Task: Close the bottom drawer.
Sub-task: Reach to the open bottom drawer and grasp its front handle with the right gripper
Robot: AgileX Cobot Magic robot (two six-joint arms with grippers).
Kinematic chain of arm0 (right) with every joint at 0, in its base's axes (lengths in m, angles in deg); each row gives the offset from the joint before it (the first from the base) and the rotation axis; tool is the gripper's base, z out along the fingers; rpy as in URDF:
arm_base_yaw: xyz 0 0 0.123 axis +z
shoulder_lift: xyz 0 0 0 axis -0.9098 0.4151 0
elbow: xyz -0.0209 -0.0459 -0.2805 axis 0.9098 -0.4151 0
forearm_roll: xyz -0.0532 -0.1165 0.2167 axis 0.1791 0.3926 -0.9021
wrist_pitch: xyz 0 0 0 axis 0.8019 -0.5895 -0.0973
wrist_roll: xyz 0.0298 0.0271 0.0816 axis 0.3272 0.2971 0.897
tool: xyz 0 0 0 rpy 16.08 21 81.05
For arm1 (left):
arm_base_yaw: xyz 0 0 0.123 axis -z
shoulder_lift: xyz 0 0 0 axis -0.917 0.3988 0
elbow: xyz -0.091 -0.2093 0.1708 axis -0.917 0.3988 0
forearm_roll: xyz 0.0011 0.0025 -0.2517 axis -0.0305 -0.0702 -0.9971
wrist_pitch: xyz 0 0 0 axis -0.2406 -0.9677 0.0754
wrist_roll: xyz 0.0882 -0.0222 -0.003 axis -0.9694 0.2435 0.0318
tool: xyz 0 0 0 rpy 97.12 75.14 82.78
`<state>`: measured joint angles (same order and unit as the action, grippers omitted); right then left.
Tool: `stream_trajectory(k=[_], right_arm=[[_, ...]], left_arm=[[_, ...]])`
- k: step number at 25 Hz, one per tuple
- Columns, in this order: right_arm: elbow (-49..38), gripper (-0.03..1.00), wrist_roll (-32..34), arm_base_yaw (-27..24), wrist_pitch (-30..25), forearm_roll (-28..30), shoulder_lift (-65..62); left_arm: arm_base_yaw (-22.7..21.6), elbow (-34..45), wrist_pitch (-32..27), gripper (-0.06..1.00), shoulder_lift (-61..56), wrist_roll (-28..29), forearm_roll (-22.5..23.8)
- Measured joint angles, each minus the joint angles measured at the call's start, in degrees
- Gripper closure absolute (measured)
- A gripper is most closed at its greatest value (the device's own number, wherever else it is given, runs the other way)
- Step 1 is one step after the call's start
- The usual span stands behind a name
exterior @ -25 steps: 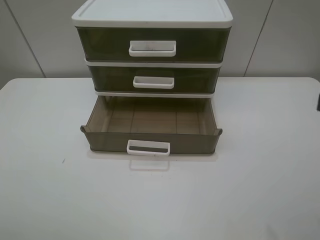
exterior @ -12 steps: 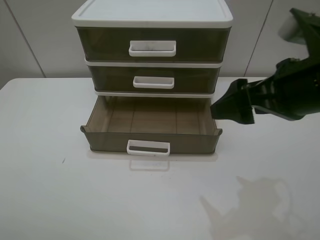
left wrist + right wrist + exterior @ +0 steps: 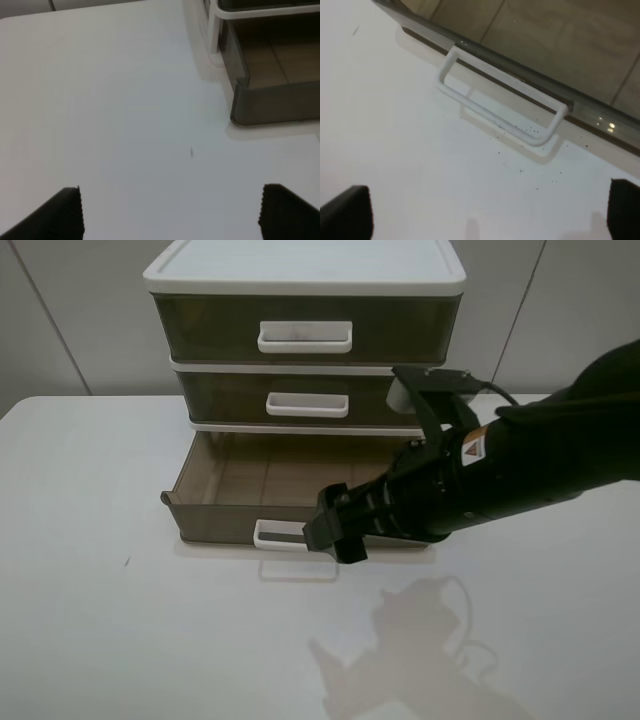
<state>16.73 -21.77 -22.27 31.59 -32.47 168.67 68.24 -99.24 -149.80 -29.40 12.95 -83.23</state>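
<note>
The bottom drawer [image 3: 280, 480] stood pulled out toward 6 o'clock from the unit [image 3: 305, 265] at the worktop's [image 3: 90, 620] 12 o'clock side, empty down to its bare floor. The right tool [image 3: 335, 533] hovered with jaws spread wide, gripping nothing, just at the 6 o'clock side of the white handle [image 3: 492, 119], likely set there to push the front toward 12 o'clock. The left tool [image 3: 172, 212], likewise open and empty, hung over the worktop at the drawer's 8 o'clock, out of the way.
</note>
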Motion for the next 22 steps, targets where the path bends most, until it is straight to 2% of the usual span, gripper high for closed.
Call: stream_trajectory(k=[5, 8, 11, 16, 19, 22], right_arm=[[2.8, 0.15, -0.9, 3.0, 3.1, -0.6, 6.6], [5.0, 0.21, -1.3, 4.0, 3.7, -1.0, 9.8], [7.2, 0.4, -1.3, 4.4, 4.4, -1.1, 13.4], [8.3, 0.83, -1.3, 4.4, 8.3, -1.7, 17.8], [8.3, 0.92, -1.3, 4.4, 12.2, -2.8, 19.4], [8.3, 0.94, -1.3, 4.4, 15.4, -3.3, 20.7]], left_arm=[[0.0, 0.0, 0.0, 0.23, 0.0, 0.0, 0.0], [0.0, 0.0, 0.0, 0.23, 0.0, 0.0, 0.0], [0.0, 0.0, 0.0, 0.23, 0.0, 0.0, 0.0], [0.0, 0.0, 0.0, 0.23, 0.0, 0.0, 0.0], [0.0, 0.0, 0.0, 0.23, 0.0, 0.0, 0.0], [0.0, 0.0, 0.0, 0.23, 0.0, 0.0, 0.0]])
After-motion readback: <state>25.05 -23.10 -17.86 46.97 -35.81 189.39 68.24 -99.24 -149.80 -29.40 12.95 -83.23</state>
